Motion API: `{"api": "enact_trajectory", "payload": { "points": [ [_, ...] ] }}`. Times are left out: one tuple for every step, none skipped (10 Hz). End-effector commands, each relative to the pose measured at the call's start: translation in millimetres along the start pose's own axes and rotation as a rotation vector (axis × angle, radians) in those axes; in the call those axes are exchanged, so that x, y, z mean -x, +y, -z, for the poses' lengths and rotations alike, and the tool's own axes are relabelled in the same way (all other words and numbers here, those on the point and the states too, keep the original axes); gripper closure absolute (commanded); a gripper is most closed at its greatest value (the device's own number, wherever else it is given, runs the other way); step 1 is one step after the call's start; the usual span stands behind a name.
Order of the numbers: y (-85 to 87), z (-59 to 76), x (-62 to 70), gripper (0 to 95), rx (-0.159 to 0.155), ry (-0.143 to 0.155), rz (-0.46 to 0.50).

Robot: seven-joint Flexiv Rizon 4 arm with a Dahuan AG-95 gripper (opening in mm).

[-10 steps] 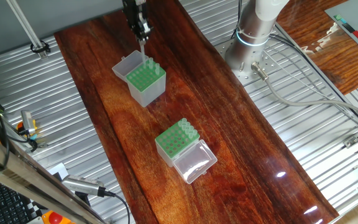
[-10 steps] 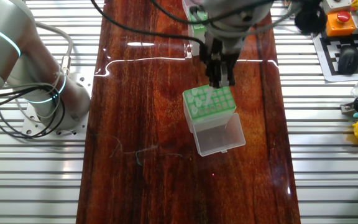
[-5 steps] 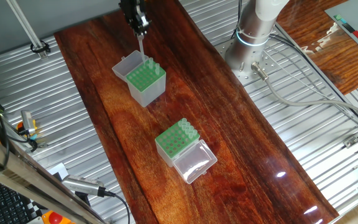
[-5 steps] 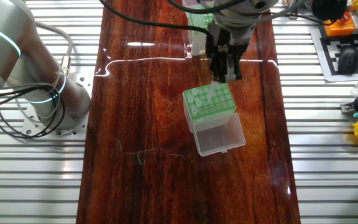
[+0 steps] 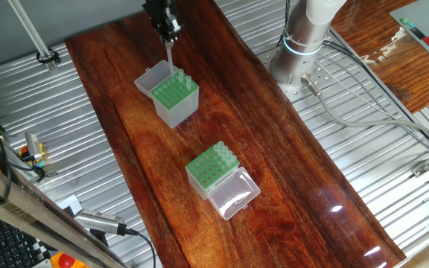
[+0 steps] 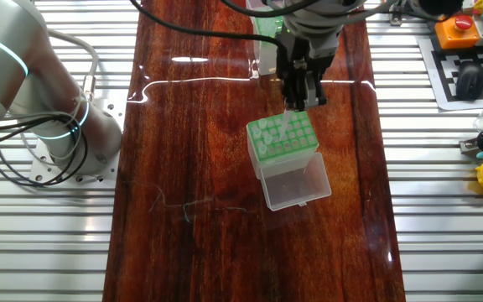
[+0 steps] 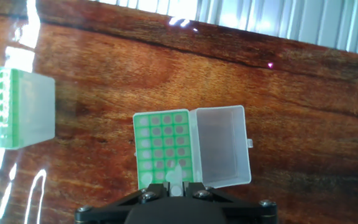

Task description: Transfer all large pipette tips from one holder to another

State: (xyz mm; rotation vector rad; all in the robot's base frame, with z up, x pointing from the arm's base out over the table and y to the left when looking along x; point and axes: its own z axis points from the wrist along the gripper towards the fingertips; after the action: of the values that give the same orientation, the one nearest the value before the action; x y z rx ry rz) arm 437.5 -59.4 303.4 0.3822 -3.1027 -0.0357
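**Tip held over the lidded box, ready to seat**

The jaws are pinched on one large pipette tip [image 5: 169, 53], which hangs point-down straight beneath them. Directly below it sits one box [image 5: 174, 95], its clear lid [image 5: 149, 75] thrown open to one side. A few tips [image 5: 181, 77] already stand along one edge of its green plate. The other holder [image 5: 213, 170], with more tips [image 5: 226, 155] in it, stands well apart from the jaws on the worktop [image 5: 289, 149].

This looks like the placing step. The next move calls for a straight descent, with the point lined up on a free hole, before the jaws release. No brand, label or writing can be read on either box.
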Motion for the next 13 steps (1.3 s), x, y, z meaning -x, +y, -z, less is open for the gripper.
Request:
{"api": "enact_trajectory", "payload": {
  "points": [
    [0.1,0.0,-0.6,95.0,0.004,-0.002,0.004],
    [9.2,-0.6,4.0,95.0,0.004,-0.003,-0.001],
    [31.3,-3.6,13.1,95.0,0.002,-0.004,-0.027],
    [54.6,-7.5,20.6,95.0,0.002,-0.009,-0.054],
    [80.8,-11.3,27.2,95.0,-0.001,-0.013,-0.086],
    [114.1,-16.3,31.5,95.0,-0.015,-0.024,-0.134],
    [122.7,-17.9,32.2,95.0,-0.021,-0.027,-0.160],
    [122.7,-17.9,32.2,95.0,-0.027,-0.022,-0.143],
    [122.7,-17.9,32.2,95.0,-0.024,-0.013,-0.104],
    [122.7,-17.9,32.2,95.0,-0.022,-0.003,-0.042],
    [122.7,-17.9,32.2,95.0,-0.018,0.001,0.023],
    [122.7,-17.9,32.2,95.0,-0.001,-0.006,0.078],
    [122.7,-17.9,32.2,95.0,0.054,-0.024,0.081]
  ]
}}
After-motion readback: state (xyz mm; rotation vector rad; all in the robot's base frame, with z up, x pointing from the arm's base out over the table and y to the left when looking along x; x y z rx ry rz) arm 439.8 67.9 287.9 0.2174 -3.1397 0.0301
